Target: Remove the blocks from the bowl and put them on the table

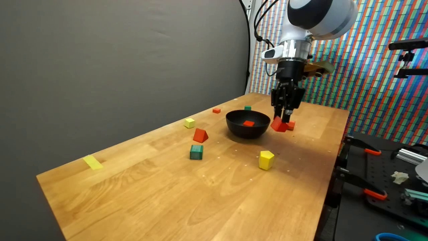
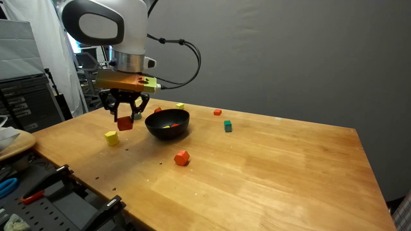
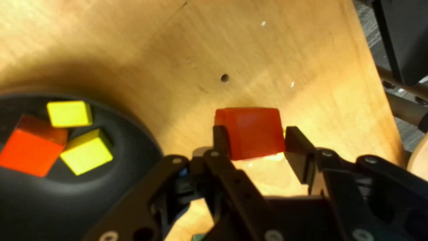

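Note:
My gripper (image 1: pixel 282 117) is shut on a red block (image 1: pixel 277 125) and holds it above the table (image 1: pixel 207 201), beside the black bowl (image 1: pixel 247 131). The wrist view shows the held red block (image 3: pixel 257 132) between the fingertips. In the bowl (image 3: pixel 100 197) lie a red block (image 3: pixel 31 150) and two yellow blocks (image 3: pixel 68 114) (image 3: pixel 87 155). On the table stand yellow blocks (image 1: pixel 266 160) (image 1: pixel 189 123), green blocks (image 1: pixel 196 152) (image 1: pixel 247 107) and red blocks (image 1: pixel 200 135) (image 1: pixel 216 110) (image 2: pixel 181 158). In an exterior view the gripper (image 2: pixel 124 120) hangs left of the bowl (image 2: pixel 167 130).
A flat yellow tape strip (image 1: pixel 93 162) lies near a table corner. Black clamps with orange grips (image 1: pixel 362 184) stand beside the table's long edge. A round wooden surface (image 2: pixel 19 144) is near the table's edge. A grey wall (image 2: pixel 273 64) runs along the far side.

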Controlling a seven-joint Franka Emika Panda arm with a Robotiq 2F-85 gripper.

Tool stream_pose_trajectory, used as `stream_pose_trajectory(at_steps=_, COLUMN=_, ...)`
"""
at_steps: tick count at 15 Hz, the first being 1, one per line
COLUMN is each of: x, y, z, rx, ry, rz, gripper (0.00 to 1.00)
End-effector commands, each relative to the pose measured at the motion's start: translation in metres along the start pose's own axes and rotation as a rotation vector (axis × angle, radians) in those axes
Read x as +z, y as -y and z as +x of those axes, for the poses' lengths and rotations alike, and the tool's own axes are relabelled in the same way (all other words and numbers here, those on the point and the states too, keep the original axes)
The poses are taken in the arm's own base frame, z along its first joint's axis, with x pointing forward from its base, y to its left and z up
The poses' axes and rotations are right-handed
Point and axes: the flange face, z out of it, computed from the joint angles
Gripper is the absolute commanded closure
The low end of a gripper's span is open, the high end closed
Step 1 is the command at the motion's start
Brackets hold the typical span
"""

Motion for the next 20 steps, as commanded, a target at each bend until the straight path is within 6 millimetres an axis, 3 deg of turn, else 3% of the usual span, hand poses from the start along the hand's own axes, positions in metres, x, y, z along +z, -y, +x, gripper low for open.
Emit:
stream_pose_trajectory(at_steps=1, x=0.012, y=0.005, z=-0.024, rx=0.098, ry=-0.012, rz=0.049, gripper=0.77)
stream_pose_trajectory(at_steps=3, x=0.021, y=0.001, z=-0.027, rx=0.122, ry=0.003, rz=0.049, gripper=0.77)
stream_pose_trajectory(at_steps=5, x=0.026, y=0.0, z=-0.023, rx=0.119, ry=0.022, rz=0.057, gripper=0.34)
stream_pose_trajectory(at_steps=10, x=0.014, y=0.003, z=-0.004, rx=0.108, ry=0.033, rz=0.026, gripper=0.0)
stream_pose_trajectory(at_steps=15, x=-0.01, y=-0.008, z=0.043, rx=0.157, ry=0.013, rz=-0.207, gripper=0.0)
stream_pose_trajectory(at_steps=20, x=-0.011, y=-0.061, z=0.083, rx=0.273, ry=0.061, rz=-0.357, gripper=0.0)
